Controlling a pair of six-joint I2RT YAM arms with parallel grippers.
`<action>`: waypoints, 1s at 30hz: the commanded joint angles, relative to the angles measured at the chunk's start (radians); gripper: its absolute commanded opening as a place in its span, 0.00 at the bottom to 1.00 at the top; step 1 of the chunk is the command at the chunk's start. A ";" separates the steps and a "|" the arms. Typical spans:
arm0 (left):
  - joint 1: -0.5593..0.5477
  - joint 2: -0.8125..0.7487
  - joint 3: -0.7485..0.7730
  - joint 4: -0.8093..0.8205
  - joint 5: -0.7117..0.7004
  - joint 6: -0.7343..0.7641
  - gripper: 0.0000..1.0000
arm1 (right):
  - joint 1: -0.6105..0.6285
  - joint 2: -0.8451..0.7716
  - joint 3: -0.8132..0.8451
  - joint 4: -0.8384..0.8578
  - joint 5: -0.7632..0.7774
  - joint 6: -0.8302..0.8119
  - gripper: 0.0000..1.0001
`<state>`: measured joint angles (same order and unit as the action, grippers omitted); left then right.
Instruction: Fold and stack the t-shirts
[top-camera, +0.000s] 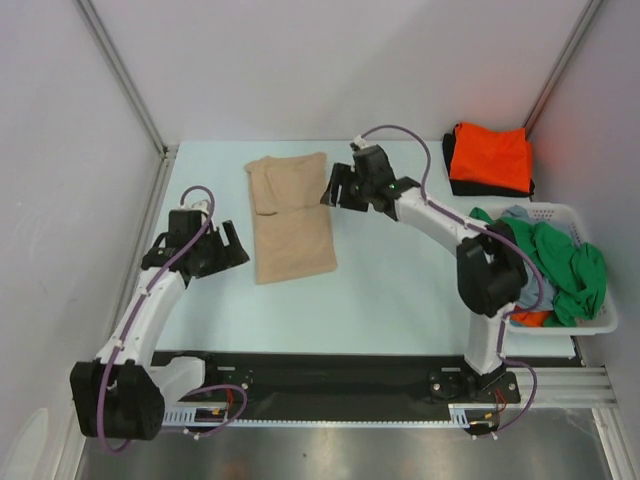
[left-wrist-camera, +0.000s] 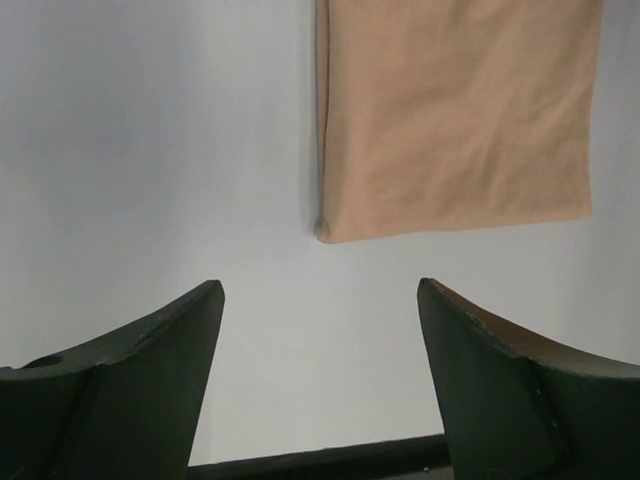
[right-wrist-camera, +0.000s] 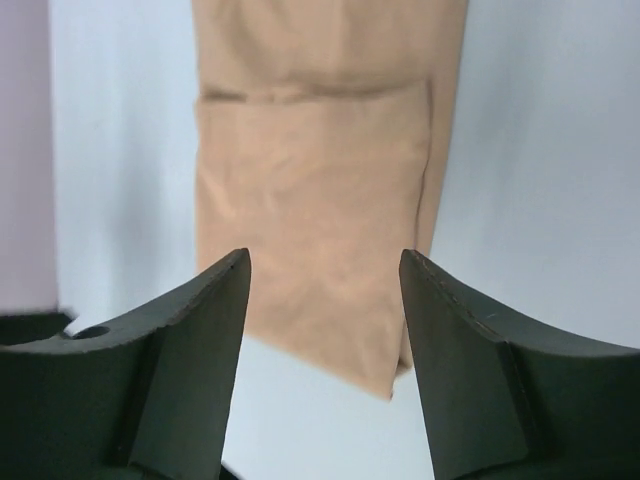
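Top view: several t-shirts. One tan t-shirt (top-camera: 292, 215) lies folded mid-table (top-camera: 400, 300), long axis near-to-far; orange t-shirt (top-camera: 490, 155) on black t-shirt (top-camera: 452, 180) far right; green t-shirt (top-camera: 570, 265) and grey-blue t-shirt (top-camera: 515, 215) in one basket (top-camera: 565, 329). Left wrist: left gripper (left-wrist-camera: 320, 290) released, empty, short of the tan corner. Right wrist: right gripper (right-wrist-camera: 325, 255) released, empty.

Bright, even light fills every view. The tan t-shirt (top-camera: 291, 215) casts a thin shadow; dark fingers (left-wrist-camera: 130, 390) blur low in both wrist views.
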<state>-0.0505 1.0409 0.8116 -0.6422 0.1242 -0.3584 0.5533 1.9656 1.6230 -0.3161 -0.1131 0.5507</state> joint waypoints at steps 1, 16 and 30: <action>-0.008 0.048 -0.029 0.070 0.143 -0.043 0.84 | -0.001 -0.117 -0.260 0.167 -0.163 0.096 0.65; -0.060 0.010 -0.230 0.251 0.072 -0.263 0.83 | 0.042 -0.088 -0.690 0.538 -0.344 0.252 0.58; -0.060 0.091 -0.354 0.469 0.032 -0.361 0.79 | -0.024 -0.053 -0.719 0.569 -0.370 0.232 0.12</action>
<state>-0.1066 1.1030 0.4721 -0.2897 0.1680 -0.6773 0.5510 1.9121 0.9203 0.2317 -0.4797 0.7998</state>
